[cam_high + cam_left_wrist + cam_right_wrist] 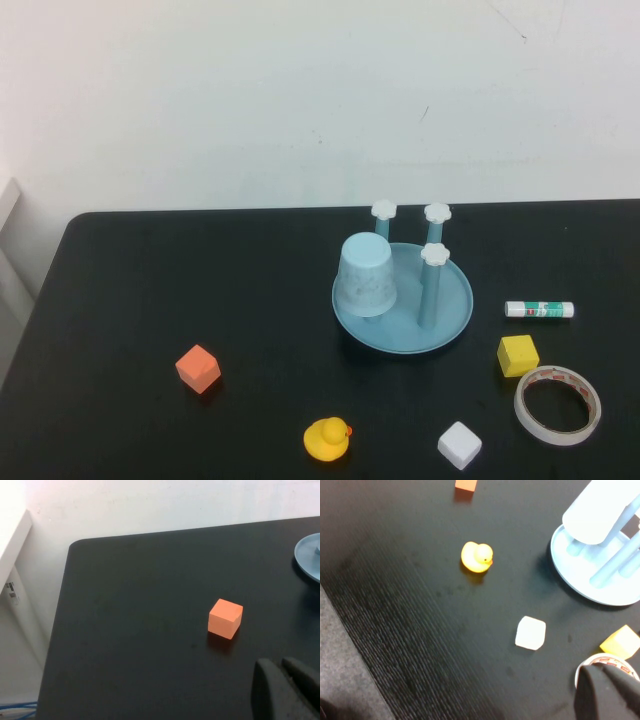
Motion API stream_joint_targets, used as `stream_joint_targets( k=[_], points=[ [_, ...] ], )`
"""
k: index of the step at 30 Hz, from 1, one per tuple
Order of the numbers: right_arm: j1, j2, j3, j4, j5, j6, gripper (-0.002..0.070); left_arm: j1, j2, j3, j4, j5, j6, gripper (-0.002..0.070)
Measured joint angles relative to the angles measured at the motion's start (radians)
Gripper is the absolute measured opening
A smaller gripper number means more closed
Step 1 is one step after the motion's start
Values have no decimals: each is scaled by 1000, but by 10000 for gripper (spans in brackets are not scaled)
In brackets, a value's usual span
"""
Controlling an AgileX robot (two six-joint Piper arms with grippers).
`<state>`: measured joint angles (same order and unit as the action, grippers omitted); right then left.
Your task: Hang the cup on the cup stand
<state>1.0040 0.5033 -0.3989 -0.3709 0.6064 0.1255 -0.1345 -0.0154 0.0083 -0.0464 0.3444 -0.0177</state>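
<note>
Cup point(366, 275) sits inverted over a post of the cup stand point(455, 318). Nearby: orange cube point(198, 368), duck point(327, 439), white cube point(459, 444), tape roll point(557, 404), glue stick point(539, 310). Left gripper point(286, 687) near the orange cube, right gripper point(610, 692) above the tape roll; both are shut.

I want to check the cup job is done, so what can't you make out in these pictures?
- The fourth post of the cup stand: covered by the upside-down cup, high view.
- Left gripper: cut off by the picture's edge, left wrist view.
- Right gripper: cut off likewise, right wrist view, and it hides part of the tape roll.
- Glue stick label: too small to read.

matte black claw fingers point(287, 690) (rounded tips)
</note>
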Motion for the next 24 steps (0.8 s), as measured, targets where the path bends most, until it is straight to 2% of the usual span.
stream_joint_targets(
  k=[9, 13, 16, 24],
  points=[
    [0, -2, 0, 0, 0, 0, -1, 0, 0, 0, 0, 0, 0, -1],
    [-75, -46, 0, 12, -2, 0, -2, 0, 0, 0, 0, -2, 0, -1],
    [-208, -85, 0, 12, -4, 0, -2, 0, 0, 0, 0, -2, 0, -1],
    [-669, -242, 0, 10, -15, 0, -1, 0, 0, 0, 0, -2, 0, -1]
  ],
)
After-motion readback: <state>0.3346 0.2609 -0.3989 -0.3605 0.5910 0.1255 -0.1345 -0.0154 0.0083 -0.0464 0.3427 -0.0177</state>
